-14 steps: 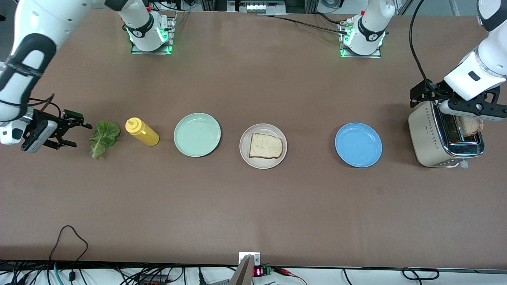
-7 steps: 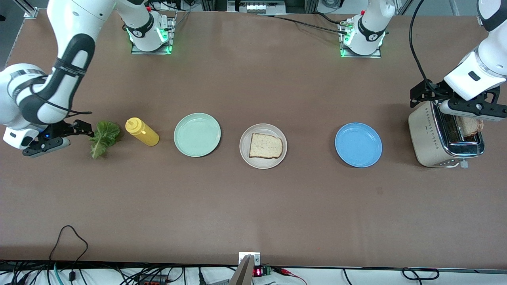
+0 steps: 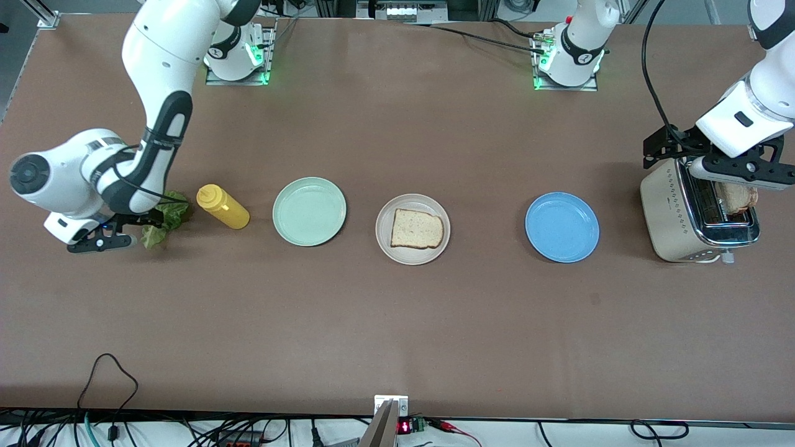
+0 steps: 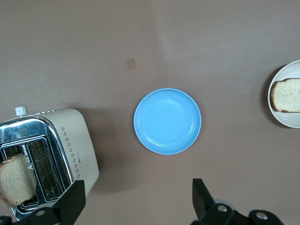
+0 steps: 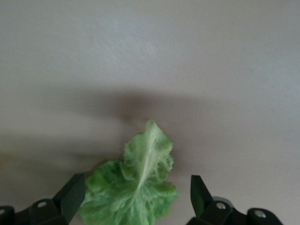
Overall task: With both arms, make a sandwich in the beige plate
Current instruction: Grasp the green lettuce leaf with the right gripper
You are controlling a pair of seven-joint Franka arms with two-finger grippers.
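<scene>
One slice of bread point(image 3: 417, 228) lies flat in the beige plate point(image 3: 385, 243) at the middle of my table point(image 3: 397, 323), well apart from both tools. I see the lettuce leaf point(image 3: 160, 218) on the bare table toward the right arm's end, partly under the right arm's wrist, and a second bread slice point(image 3: 736, 197) standing in a slot of the toaster point(image 3: 667, 217) at the left arm's end.

My right tool point(image 5: 136, 199) hangs low over the lettuce leaf point(image 5: 136, 192) with its fingers spread wide, one to each side of the leaf's broad end; I cannot tell whether they touch it. My left tool point(image 4: 138, 201) hovers over the toaster with its fingers spread just as wide, pinching nothing; its wrist view looks down on the toaster point(image 4: 70, 150), the second bread slice point(image 4: 16, 180) and the blue plate point(image 4: 167, 121).

Just beside the right tool and the leaf, a yellow squeeze bottle point(image 3: 222, 207) stands upright, then the mint-green plate point(image 3: 309, 211), then the beige plate. The blue plate point(image 3: 562, 226) sits between the beige plate and the toaster.

My table is a plain brown sheet, matte and flat. All things sit in one row across its middle, so the wide strip nearer the front camera and the strip toward the arms' bases are open. Cables point(image 3: 112, 372) trail at the table's front edge.
</scene>
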